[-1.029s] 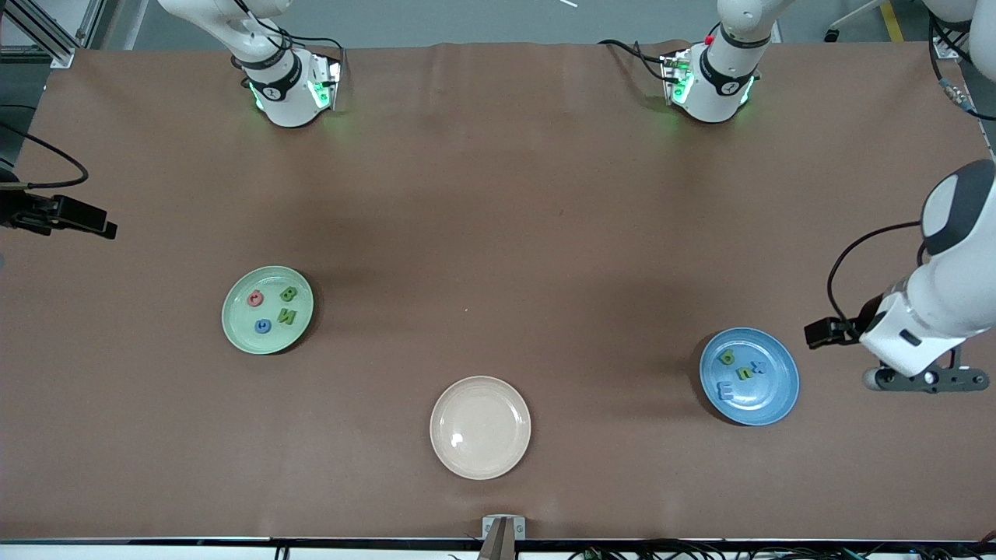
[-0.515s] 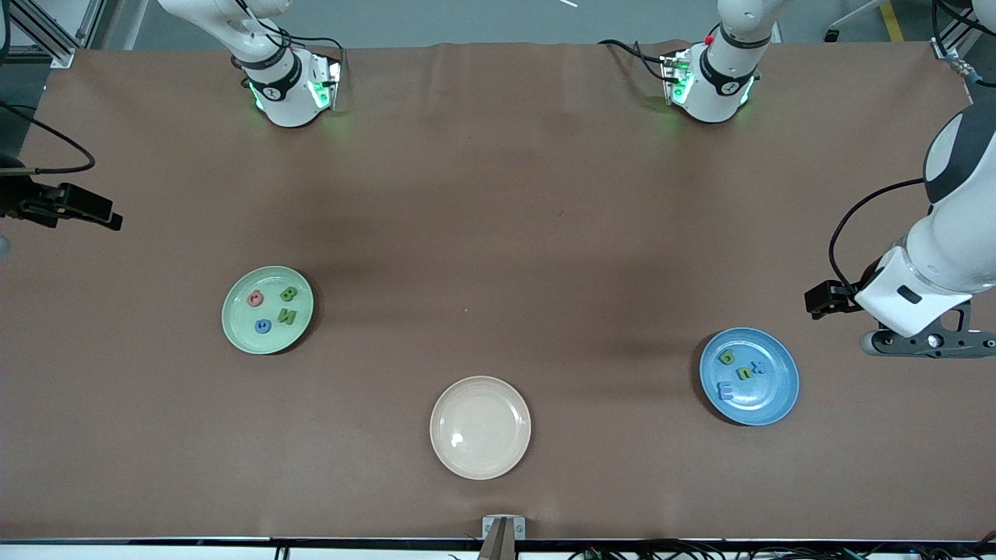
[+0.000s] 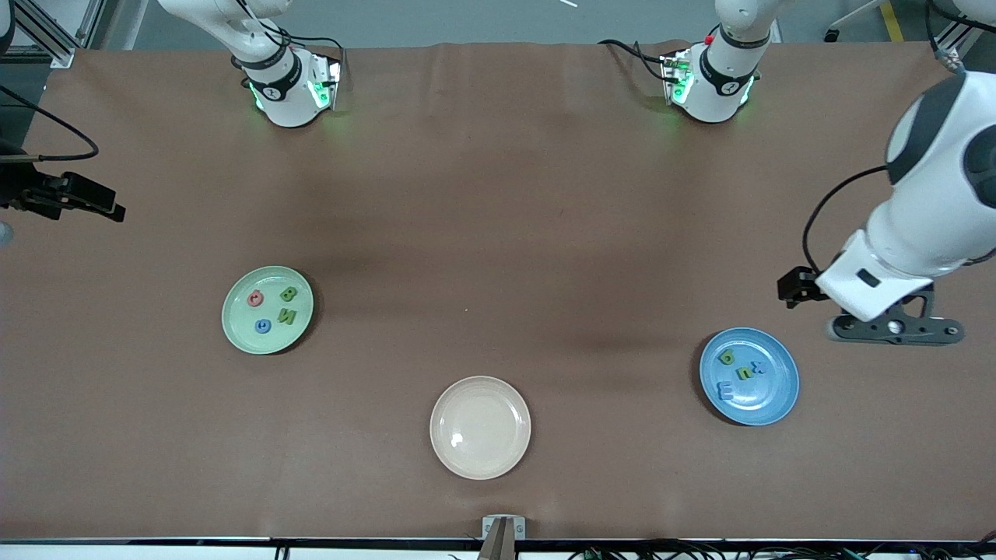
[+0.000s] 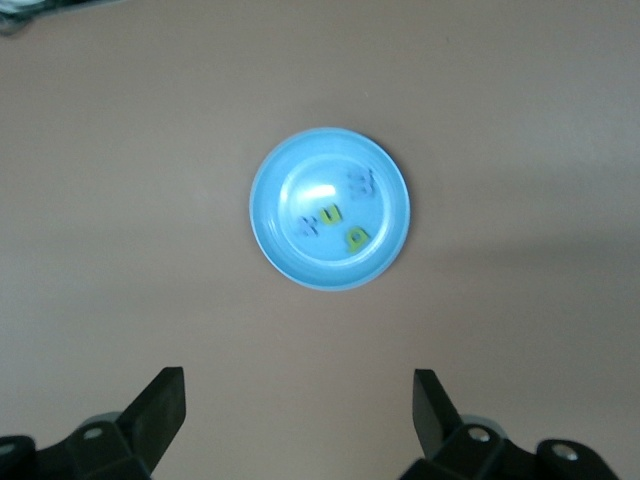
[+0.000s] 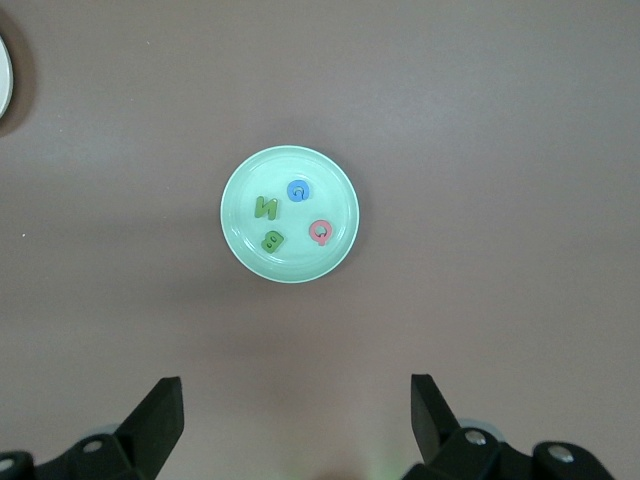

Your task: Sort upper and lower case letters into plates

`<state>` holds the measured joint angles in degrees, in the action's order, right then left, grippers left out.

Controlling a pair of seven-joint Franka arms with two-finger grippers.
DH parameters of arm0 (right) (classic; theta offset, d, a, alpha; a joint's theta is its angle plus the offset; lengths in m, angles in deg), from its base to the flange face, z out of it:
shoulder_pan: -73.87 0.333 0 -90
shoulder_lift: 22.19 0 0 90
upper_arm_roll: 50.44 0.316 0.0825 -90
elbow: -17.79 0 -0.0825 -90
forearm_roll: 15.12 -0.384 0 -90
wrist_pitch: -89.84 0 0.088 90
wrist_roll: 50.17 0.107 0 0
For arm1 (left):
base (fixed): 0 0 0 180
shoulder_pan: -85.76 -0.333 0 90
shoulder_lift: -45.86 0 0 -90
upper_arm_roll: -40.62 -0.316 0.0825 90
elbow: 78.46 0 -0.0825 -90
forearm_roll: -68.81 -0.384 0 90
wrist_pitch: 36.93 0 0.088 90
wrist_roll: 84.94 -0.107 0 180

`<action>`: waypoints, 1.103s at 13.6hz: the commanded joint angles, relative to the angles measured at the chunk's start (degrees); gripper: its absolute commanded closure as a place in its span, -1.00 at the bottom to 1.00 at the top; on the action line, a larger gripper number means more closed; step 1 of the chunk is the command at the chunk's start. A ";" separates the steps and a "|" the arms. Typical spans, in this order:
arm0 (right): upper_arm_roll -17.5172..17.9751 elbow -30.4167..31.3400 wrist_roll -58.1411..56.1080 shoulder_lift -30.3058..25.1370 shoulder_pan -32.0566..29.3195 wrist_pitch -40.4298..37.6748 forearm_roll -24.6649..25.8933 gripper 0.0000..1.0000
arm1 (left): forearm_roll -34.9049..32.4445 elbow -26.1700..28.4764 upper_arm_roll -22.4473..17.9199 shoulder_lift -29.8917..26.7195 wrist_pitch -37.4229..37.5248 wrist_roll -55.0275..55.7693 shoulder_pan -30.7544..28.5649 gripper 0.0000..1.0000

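Left gripper (image 3: 895, 330) hangs high over the table at the left arm's end, fingers (image 4: 160, 410) spread wide and holding nothing, with the blue plate (image 3: 778, 404) just nearer the front edge than the spot beneath it. In that plate sit four letters: a green one (image 3: 727, 357), a smaller green one (image 3: 745, 373), a blue one (image 3: 760, 367) and a larger blue one (image 3: 725, 391), all bunched toward the right arm's side of the dish. Right gripper (image 5: 295, 420) is barely in the front view, over the table near its edge at the right arm's end; its wrist camera shows the fingers (image 5: 160, 410) apart and empty, looking down on the mint plate (image 3: 237, 330). That one carries two green letters (image 3: 289, 294) (image 3: 286, 316), a pink (image 3: 255, 297) and a blue (image 3: 263, 326). The cream plate (image 3: 480, 427) near the front edge's middle is bare, and no letter lies loose on the brown cloth (image 3: 498, 218). My read: placing looks finished, all eight are plated and the right arm is nearly still while the left is still pulling away. Whether each plate holds one case only, I can't tell. Any next move would be a check, then a pick from inside a shallow dish.
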<state>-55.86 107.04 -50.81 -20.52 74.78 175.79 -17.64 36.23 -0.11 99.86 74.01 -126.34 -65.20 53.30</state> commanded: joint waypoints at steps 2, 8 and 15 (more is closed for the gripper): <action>0.42 2.94 -0.15 -3.25 -0.12 0.27 0.68 -1.00 | 17.76 0.57 -22.43 -11.77 -0.33 -6.29 11.07 -1.00; 0.50 5.75 -0.15 -6.06 0.50 0.01 0.68 -1.00 | 30.37 11.00 -48.66 -26.72 0.46 -13.06 28.31 -1.00; 0.68 7.34 -0.59 -7.83 -0.38 0.18 0.68 -1.00 | 31.00 17.53 -52.56 -34.56 0.55 -19.21 30.79 -1.00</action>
<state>-55.54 111.57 -50.82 -26.15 75.05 174.79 -17.64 66.25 14.69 47.91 42.14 -125.14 -83.10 83.81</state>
